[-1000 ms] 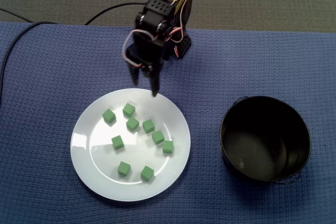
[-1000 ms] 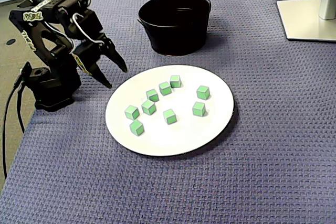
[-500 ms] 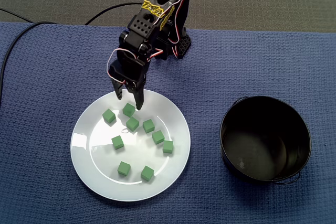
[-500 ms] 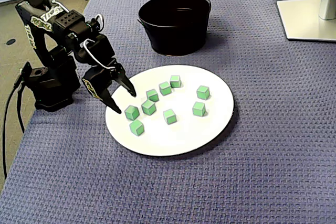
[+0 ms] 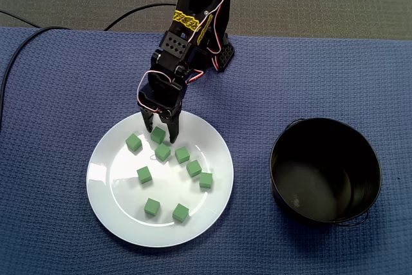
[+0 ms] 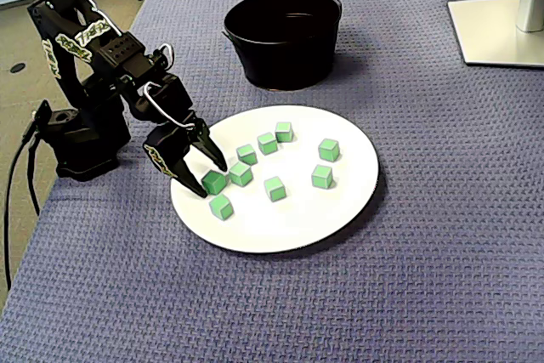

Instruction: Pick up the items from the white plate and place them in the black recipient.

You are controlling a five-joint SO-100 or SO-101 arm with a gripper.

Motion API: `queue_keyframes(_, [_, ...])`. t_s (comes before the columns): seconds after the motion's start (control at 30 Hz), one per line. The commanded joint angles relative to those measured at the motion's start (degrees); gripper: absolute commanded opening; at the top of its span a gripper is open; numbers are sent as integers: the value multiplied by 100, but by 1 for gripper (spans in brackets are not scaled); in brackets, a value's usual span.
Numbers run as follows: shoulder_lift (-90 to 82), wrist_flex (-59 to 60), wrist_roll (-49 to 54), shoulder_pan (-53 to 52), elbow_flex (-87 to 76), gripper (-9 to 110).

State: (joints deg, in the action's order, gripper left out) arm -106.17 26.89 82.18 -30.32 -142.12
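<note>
Fixed views both: gripper [image 5: 160, 138] straddles cube [image 5: 158, 134], contact unclear.

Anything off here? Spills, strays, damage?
Nothing stands out. All nine small green cubes sit on the round white plate, the black metal pot is upright and looks empty, and the open end effector straddles one of them.

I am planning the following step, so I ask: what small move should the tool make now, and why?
Probably close the tool on the green cube: in both fixed views its open jaws stand either side of that cube on the white plate, tips about at cube height, nothing gripped yet.
</note>
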Motion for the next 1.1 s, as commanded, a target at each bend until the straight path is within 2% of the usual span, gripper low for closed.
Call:
queue_keyframes(0.0, [9,-246,-149,132,-53,7])
queue_keyframes(0.07, [9,-378,-202,158,-132,0])
queue_keyframes(0.27, [-334,-70,-466,229,-70,0])
queue_keyframes(0.47, [-756,4386,-1582,712,2733,0])
queue_keyframes(0.6, [-791,5994,-2769,1784,4553,0])
queue_keyframes(0.73, [-369,6434,-3832,3234,6398,0])
queue_keyframes(0.87, [624,6170,-4623,4535,8218,0])
queue_keyframes(1.07, [2637,5273,-4579,5985,10028,0])
